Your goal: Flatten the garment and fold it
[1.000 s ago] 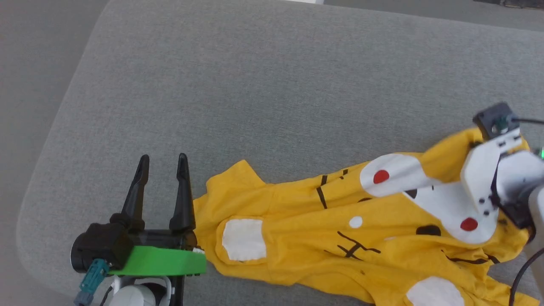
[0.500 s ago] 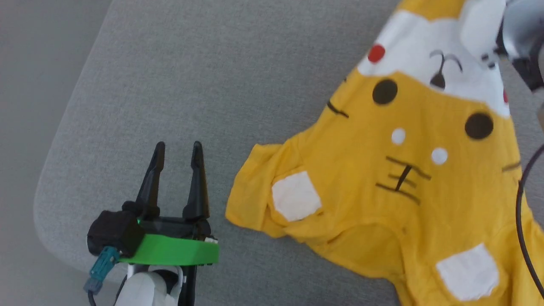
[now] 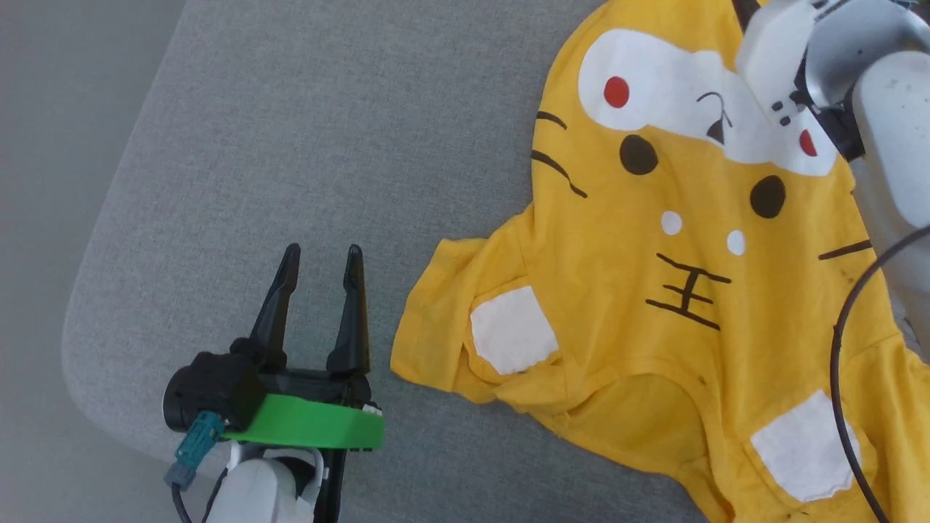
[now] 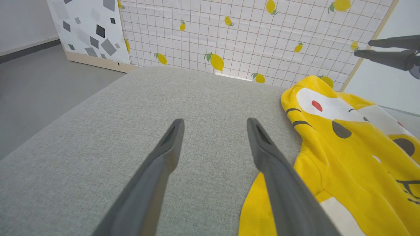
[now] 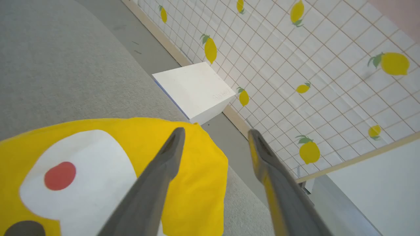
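left tool (image 3: pixel 322 250) splayed, right tool (image 5: pixel 216 131) splayed

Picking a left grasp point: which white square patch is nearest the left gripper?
The patch by the sleeve facing the left gripper; the other patch lies across the shirt, toward the robot's right.

A bright yellow short-sleeved T-shirt (image 3: pixel 690 290) lies spread print-side up on a grey fabric surface (image 3: pixel 327 145), lightly wrinkled. Its cartoon face has black eyes, black stripe marks and a white patch with red dots. Each sleeve carries a white patch. The neckline faces the near edge.
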### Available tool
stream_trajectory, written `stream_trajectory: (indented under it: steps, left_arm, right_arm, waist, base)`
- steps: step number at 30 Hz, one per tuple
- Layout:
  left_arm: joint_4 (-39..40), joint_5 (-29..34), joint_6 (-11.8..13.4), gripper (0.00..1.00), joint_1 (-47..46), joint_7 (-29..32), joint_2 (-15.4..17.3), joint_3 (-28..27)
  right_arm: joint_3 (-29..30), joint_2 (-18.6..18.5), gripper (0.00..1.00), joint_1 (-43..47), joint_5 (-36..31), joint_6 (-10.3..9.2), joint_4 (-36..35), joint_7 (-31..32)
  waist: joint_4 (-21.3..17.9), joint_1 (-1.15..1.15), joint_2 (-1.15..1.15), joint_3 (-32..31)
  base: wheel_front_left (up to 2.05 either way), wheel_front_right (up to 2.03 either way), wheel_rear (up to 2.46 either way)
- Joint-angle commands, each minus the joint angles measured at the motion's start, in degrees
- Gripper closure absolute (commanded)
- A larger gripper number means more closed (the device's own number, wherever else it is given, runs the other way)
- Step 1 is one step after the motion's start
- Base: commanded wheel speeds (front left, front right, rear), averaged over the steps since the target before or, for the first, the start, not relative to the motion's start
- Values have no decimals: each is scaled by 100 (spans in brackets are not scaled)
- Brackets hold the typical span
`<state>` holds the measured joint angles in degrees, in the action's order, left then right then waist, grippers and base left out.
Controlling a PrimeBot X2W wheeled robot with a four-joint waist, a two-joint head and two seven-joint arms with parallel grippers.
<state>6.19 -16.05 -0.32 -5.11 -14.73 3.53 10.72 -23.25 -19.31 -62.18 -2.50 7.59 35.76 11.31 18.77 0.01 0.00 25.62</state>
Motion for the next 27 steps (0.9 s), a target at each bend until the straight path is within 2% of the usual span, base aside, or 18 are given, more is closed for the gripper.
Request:
stream_trajectory:
  steps: [1,5,9,10,11,13,15,19,23,27]
  left_arm:
    - [-4,51,-24,0,-46,-27,-35,-33]
    - [-3,156,-12,0,119,-27,-33,-112]
    - [26,225,29,0,361,-27,31,-214]
    - [43,232,43,0,429,-27,47,-237]
    - [90,237,70,0,536,-27,73,-272]
    - [149,239,95,0,621,-27,99,-301]
    - [198,240,103,0,673,-27,125,-310]
    - [283,243,128,0,702,-27,156,-322]
    - [320,238,130,0,689,-27,179,-314]
    - [329,229,134,0,653,-27,189,-316]
  right_arm:
    - [168,18,0,195,90,-10,-36,-172]
    - [830,14,0,842,291,-10,-478,-479]
    - [1716,100,0,2085,521,-10,-1395,-460]
    - [1998,176,0,2527,579,-10,-1750,-390]
    - [2434,342,0,3393,624,-10,-2459,-154]
    - [2832,579,0,4245,624,-10,-3212,112]
    - [3225,902,0,5060,561,-10,-3970,344]
    - [3701,1371,0,6365,377,-10,-5058,609]
    - [3936,1600,0,7180,391,-10,-5619,704]
    - [4121,1638,0,7696,692,-10,-5659,813]
  waist:
    - [-266,-1,0,-321]
    - [-474,-1,0,-693]
    - [-690,-1,0,-1033]
    - [-743,-1,0,-1104]
    - [-825,-1,0,-1184]
    - [-909,-1,0,-1214]
    - [-973,-1,0,-1212]
    - [-1089,-1,0,-1150]
    - [-1178,-1,0,-1066]
    - [-1205,-1,0,-1001]
  base:
    - [0,0,0]
    - [0,0,0]
    - [0,0,0]
    - [0,0,0]
    - [0,0,0]
    - [0,0,0]
    - [0,0,0]
    - [0,0,0]
    - [0,0,0]
    - [0,0,0]
